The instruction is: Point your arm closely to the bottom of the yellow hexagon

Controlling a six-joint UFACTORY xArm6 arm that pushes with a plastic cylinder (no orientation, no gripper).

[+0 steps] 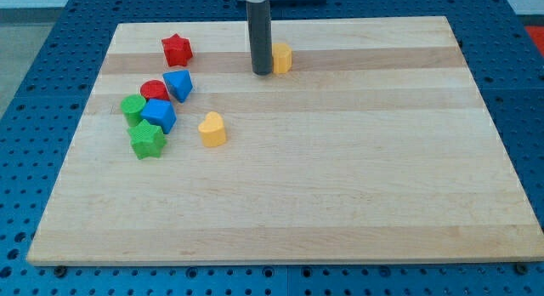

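1. The yellow hexagon (pixel 281 57) sat near the board's (pixel 340 185) top, touching my tip's right side.
2. My tip (pixel 261 72) was a bare rod, with no jaws to spread or close.

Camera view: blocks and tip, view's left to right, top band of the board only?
red star → my tip → yellow hexagon, partly hidden behind the rod, touching or nearly so.

Arm enters from view's top centre; only the dark rod shows, approx. vertical. Its tip (pixel 261 72) rests at tabletop (pixel 340 177) level, upper-middle of view. Rest of arm out of frame.
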